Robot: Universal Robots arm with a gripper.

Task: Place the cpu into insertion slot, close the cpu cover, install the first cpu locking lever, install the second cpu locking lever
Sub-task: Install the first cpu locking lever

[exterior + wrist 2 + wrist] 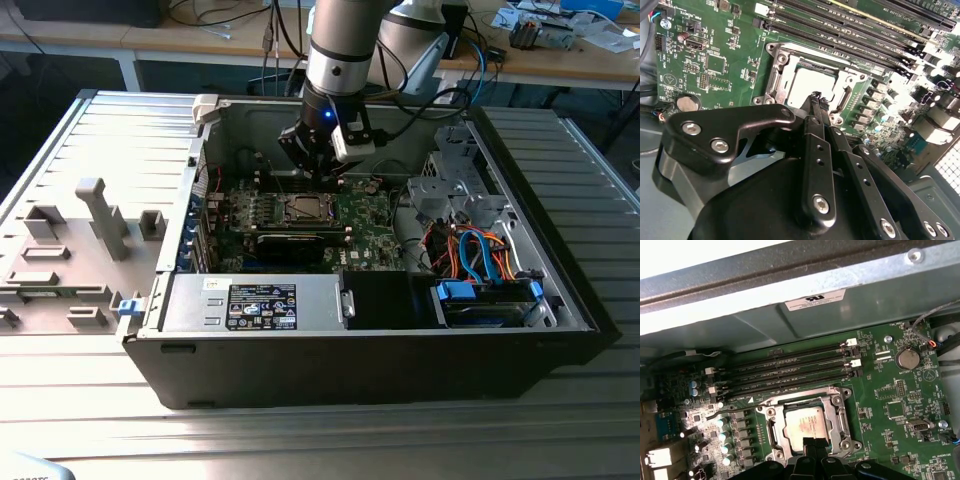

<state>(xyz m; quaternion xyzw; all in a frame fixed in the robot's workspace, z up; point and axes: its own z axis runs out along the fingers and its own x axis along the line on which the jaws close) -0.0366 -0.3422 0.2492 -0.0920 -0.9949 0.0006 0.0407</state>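
While the arm reaches down into the open computer case [560,300], the gripper [816,97] hovers just above the socket with its fingers [812,107] drawn narrow, tips together, holding nothing. The cpu [804,426] lies seated in the insertion slot [771,435] on the motherboard [890,390]. The cpu cover [842,412] frames it, and the memory slots [790,371] lie at the socket's 12 o'clock in the first wrist view.

Cpu [803,426]: matt silvery metal top, faintly tan sheen. Cpu cover [842,416]: bare bright metal frame, satin, slightly scuffed. Motherboard [890,390]: glossy green laminate. Memory slots [790,371]: black plastic, white clips. Claw [816,98]: matt black metal links, shiny steel screws. Case wall [790,315], upper half of first wrist view: dull grey sheet metal, white paper label. Worktop [300,440]: ribbed brushed aluminium.
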